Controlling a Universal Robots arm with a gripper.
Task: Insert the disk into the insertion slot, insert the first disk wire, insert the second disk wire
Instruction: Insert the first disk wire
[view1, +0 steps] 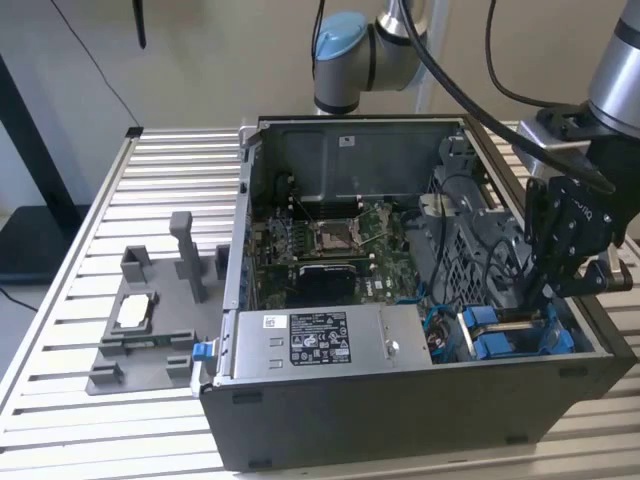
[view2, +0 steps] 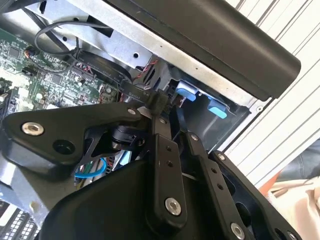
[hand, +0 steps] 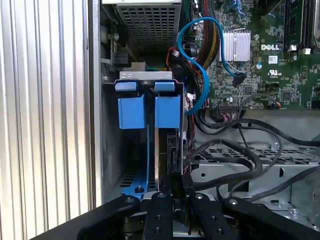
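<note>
Nearest: black links (hand: 160, 215) of the jaws, reaching down into the corner of the case (view1: 400, 410) at the exterior view's right, just behind its front wall.
Jaws: drawn almost together, pinching the small black plug at the end of a cable. I take that plug for a disk wire's.
Disk: on edge inside the case, down in the slot (hand: 145, 76), with a blue frame strip (hand: 148, 160) running alongside it.
Slot: a grey metal cage in that same corner of the case, carrying two blue tabs (hand: 132, 112).
Wires: a blue cable (hand: 207, 87) loops over the circuit board (hand: 260, 65) in the middle of the case. Its dark plug (hand: 239, 79) hangs free, joined to nothing I can see. Black cables lie over the grey grille inside the case.
Step in hand: by my reading plugging a wire into the disk. Neither wire looks plugged into it, though its connector end is hidden.
Progress: the disk is already in the slot. Whether the plug has gone home I cannot tell.
What the work calls for: the plug lined up with the disk's connector and pushed straight in, a firm grip, and loose cables kept out from under the frame.
Around the case: a silver power box (view1: 310, 345) against its front wall, a slatted bench (view1: 40, 400) beneath it, and the arm (view1: 610, 70) above its corner.
</note>
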